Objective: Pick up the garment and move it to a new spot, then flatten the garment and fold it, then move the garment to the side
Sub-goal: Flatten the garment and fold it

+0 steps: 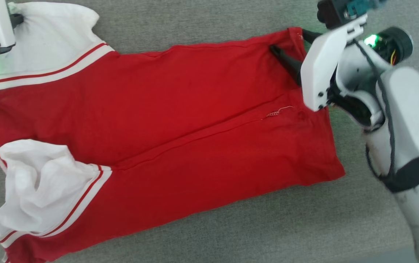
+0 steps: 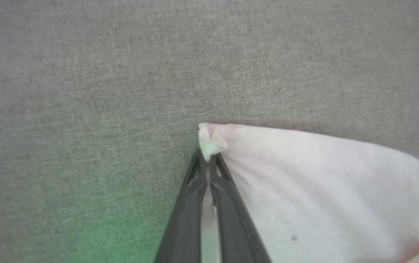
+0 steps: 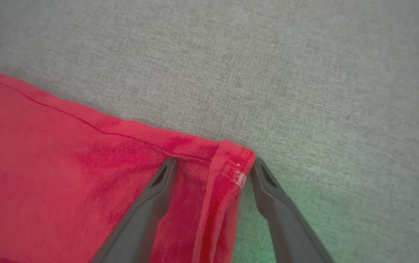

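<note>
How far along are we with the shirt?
Done: the garment lies spread out on the grey surface, near sleeve rumpled. In hand: left hand is shut on a corner of the far white sleeve; right hand is open, fingers astride the red hem corner. Left: close the right, fold, move it aside.

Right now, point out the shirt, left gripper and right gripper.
shirt [image 1: 180, 109], head view, red body panel.
left gripper [image 2: 208, 159], left wrist view, between shut jaws.
right gripper [image 3: 213, 164], right wrist view, between open jaws.

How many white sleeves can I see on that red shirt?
2. One sleeve lies at the head view's upper left, its tip pinched by the left gripper; the other sleeve lies crumpled, lower left.
</note>
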Controlling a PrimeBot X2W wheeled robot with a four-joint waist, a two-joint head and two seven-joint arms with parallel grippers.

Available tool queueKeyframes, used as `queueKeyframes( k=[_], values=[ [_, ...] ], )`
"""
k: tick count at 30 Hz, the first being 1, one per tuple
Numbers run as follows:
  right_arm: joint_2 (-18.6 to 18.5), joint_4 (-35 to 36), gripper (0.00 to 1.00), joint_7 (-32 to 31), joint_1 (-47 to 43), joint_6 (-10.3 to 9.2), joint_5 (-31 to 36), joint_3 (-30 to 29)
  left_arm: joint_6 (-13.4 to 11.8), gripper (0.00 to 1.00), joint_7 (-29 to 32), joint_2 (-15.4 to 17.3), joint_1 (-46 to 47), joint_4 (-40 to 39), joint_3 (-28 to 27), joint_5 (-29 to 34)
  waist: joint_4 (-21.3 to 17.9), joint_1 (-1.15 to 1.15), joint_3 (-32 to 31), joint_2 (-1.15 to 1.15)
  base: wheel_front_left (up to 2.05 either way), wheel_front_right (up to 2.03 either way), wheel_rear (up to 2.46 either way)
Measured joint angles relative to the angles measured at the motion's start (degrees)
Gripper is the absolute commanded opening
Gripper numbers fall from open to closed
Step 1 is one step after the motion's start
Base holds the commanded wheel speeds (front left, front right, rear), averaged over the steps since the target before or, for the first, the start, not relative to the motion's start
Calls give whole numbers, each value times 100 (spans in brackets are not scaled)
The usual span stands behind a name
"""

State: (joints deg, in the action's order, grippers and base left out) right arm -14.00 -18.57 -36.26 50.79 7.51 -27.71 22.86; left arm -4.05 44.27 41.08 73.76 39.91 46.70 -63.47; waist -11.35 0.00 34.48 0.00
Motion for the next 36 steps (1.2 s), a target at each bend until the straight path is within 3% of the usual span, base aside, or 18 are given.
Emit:
queueKeyframes(
  k=[6, 7, 8, 17, 23, 28, 36],
  values=[
    [-30, -622, 100, -913, 524, -1, -413, 193, 112, 0, -191, -187, 23, 124, 18, 2, 169, 0, -17, 0, 0, 0, 0],
    [-54, -657, 33, -1074, 592, -2, -431, 261, 130, 0, -249, -221, 21, 148, 21, 3, 191, 0, -22, 0, 0, 0, 0],
    [-75, -690, 0, -1207, 641, -2, -474, 270, 157, 0, -305, -250, 20, 168, 27, 13, 215, 0, -29, 0, 0, 0, 0],
    [-242, -566, 0, -1201, 381, 0, -555, 99, 318, 0, -415, -382, -56, 223, 54, -32, 406, 0, -281, 0, 0, 0, 0],
    [-533, -78, 0, -981, -136, 0, -521, -91, 350, 0, -249, -198, -104, -237, 85, -36, 582, 0, -573, 0, 0, 0, 0],
    [-751, 524, 0, -827, -582, 0, -470, -346, 175, 0, -63, 87, -348, -973, 81, -112, 734, 0, -823, 0, 0, 0, 0],
    [-946, 1430, 0, -770, -1246, 0, -382, -698, -430, 0, 172, 700, -1035, -2571, 40, -341, 912, 0, -1126, 0, 0, 0, 0]
  ],
)
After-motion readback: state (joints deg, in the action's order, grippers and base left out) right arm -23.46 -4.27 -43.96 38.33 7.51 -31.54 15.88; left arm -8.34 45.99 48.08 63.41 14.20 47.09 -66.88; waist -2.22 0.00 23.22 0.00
